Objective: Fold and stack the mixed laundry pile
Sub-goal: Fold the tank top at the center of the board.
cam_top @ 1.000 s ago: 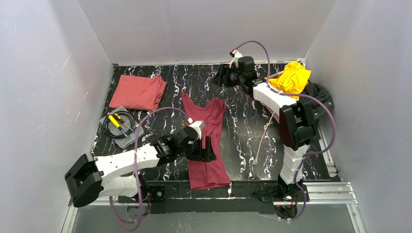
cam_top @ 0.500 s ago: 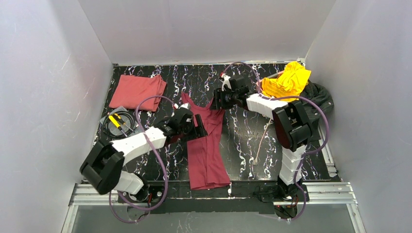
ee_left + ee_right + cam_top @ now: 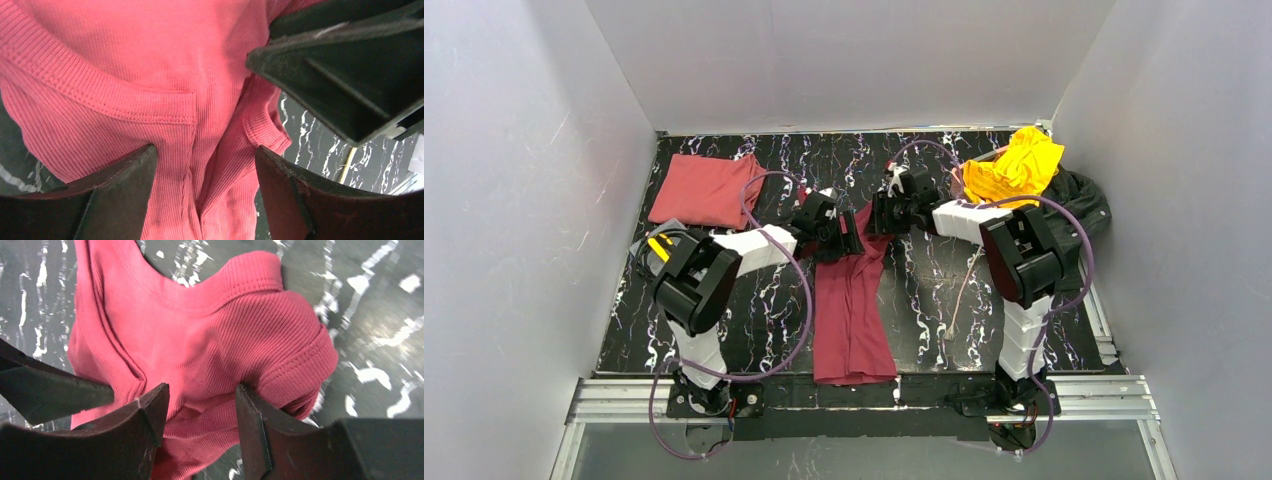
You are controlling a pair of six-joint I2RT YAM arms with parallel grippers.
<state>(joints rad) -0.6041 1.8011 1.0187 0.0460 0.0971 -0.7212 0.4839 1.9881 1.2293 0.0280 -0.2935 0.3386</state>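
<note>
Top external: we see the dark maroon garment (image 3: 854,320) lying lengthwise. Our left gripper (image 3: 848,238) straddles its far end, jaws apart; our right gripper (image 3: 875,215) likewise.

left gripper (image 3: 204,155) jaws apart, right gripper (image 3: 200,390) — likewise

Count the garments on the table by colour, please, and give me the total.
Salmon-red garment: 1
Dark maroon garment: 1
Bright yellow garment: 1
Charcoal-black garment: 1
Total: 4
</note>
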